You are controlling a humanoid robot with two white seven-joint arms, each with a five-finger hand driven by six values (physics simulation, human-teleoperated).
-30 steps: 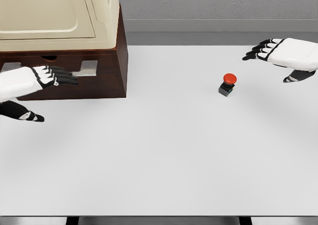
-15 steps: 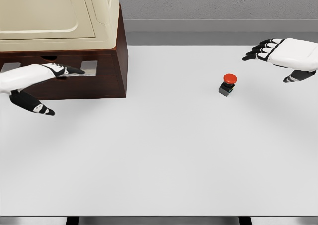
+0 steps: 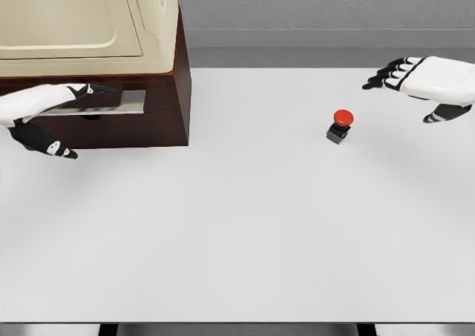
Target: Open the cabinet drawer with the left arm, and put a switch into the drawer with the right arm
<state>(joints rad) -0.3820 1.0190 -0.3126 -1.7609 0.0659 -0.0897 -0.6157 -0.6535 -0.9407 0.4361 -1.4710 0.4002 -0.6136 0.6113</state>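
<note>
**Left hand getting in at the drawer, button waiting its turn**

White table (image 3: pixel 237 232) is taking up pretty much the whole view, with the near stretch of it bare and a grey wall running across the back.

Working outward from the robot: the left hand (image 3: pixel 46 107) is reaching in from the left edge and sitting right up against the front of the drawer (image 3: pixel 111 117) on the dark wooden cabinet (image 3: pixel 167 99). Its fingers (image 3: pixel 93 90) are lying along the silvery handle (image 3: pixel 111 102) while the thumb is hanging down below, apart from them. I can't tell if the fingers are actually hooking behind the handle or just resting on it. I'm guessing it's lining up for the pull, since the drawer front is looking flush and not opened yet. A cream-coloured box-like thing (image 3: pixel 82 17) is sitting on top of the cabinet.

Further over on the right, the switch (image 3: pixel 341 125), a red button on a dark base, is standing upright on the table, well apart from the cabinet. The right hand (image 3: pixel 419 80) is hovering beyond it and off to the right, near but not touching, fingers spread and holding nothing. Makes sense to me that it's parking there until there's an open drawer to drop the switch into.
</note>
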